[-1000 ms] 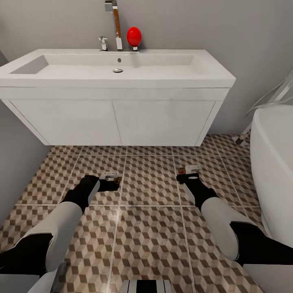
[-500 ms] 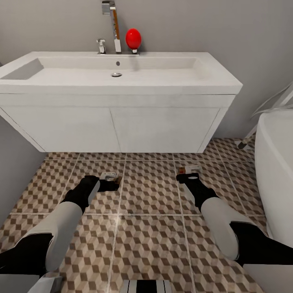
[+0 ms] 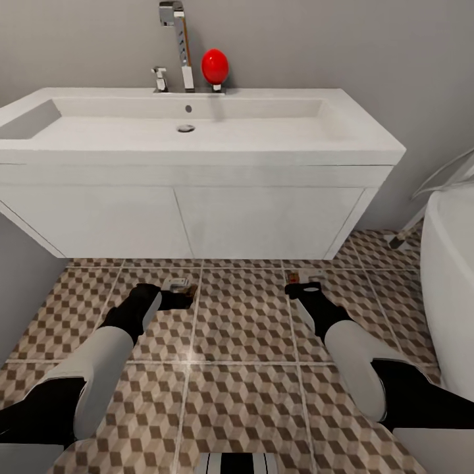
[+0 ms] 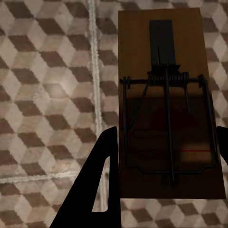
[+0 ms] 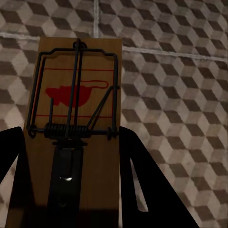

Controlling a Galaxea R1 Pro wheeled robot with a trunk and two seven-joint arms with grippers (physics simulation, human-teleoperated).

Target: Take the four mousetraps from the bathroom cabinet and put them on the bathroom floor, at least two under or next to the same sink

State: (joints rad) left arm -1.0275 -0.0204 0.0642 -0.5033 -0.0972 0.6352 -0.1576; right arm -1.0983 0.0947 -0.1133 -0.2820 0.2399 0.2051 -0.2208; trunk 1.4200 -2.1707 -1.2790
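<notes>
Left pincer point(image 3: 189, 294): low over the bathroom floor point(image 3: 243, 316), in front of the sink point(image 3: 197, 131); its 2 dark fingers point(image 4: 102, 175) are closed on the long edges of a mousetrap point(image 4: 168, 102), board flat between them, wire side towards the wrist camera
Right pincer point(image 3: 294, 284): also low over the tiles, below the sink's right half; clamped on a second mousetrap point(image 5: 78, 123), fingers point(image 5: 137, 185) against both long edges; its red mouse print and wire spring face the camera
Mousetraps in the head view: 1 at each pincer tip, small and partly hidden; whether either touches the tiles cannot be told
Sink: white basin on a white vanity, chrome tap point(image 3: 172, 39) at the back with a red ball point(image 3: 214, 66) beside it
Bathtub point(image 3: 454, 276): white, at the robot's right
</notes>
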